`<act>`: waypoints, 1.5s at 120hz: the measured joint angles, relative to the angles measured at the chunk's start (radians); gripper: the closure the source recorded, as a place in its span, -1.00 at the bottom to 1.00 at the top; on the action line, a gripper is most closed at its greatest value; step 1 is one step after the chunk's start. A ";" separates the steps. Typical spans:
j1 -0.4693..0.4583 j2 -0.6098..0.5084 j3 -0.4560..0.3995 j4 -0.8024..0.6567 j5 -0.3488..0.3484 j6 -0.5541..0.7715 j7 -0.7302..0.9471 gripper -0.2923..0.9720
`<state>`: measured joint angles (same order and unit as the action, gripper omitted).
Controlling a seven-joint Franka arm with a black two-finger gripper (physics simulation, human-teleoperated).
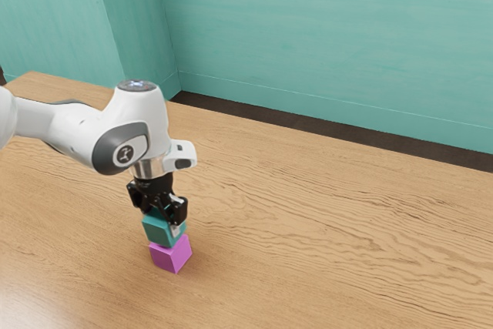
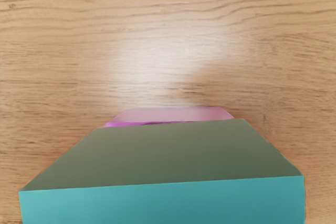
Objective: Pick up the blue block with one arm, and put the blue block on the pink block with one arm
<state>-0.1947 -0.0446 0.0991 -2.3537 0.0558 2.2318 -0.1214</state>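
In the exterior view the Franka arm (image 1: 69, 125) is cut off at the 9 o'clock edge, and its end covers the top of the teal block (image 1: 158, 230). The pink block (image 1: 171, 255) is covered on top by the teal block. In the wrist view the teal block is cropped by the frame, and most of the pink block is hidden behind it.

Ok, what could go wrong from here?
1. The blue block seems to sit slightly off-centre on the pink block; once released, it may tip off.
2. The pincer grips the blue block, so a slanted retreat could drag it or push the stack across the table.
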 joint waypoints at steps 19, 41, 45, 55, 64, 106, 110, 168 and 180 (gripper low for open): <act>0.006 -0.001 0.000 -0.018 0.009 0.001 -0.029 -0.06; -0.003 0.010 -0.001 -0.016 0.021 0.006 -0.054 -0.06; -0.005 0.010 -0.002 -0.016 0.023 0.007 -0.058 -0.06; -0.011 0.011 -0.002 -0.014 0.026 0.010 -0.067 -0.06; -0.015 0.013 -0.002 -0.014 0.029 0.011 -0.073 -0.06; -0.007 0.025 -0.003 -0.007 0.037 0.014 -0.093 -0.20; -0.006 0.026 -0.002 -0.006 0.037 0.014 -0.093 -0.24; -0.002 -0.063 -0.006 0.009 0.058 0.010 -0.098 -0.51; 0.004 -0.102 -0.008 0.008 0.066 0.005 -0.098 -0.52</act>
<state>-0.1905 -0.1470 0.0909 -2.3460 0.1220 2.2370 -0.2197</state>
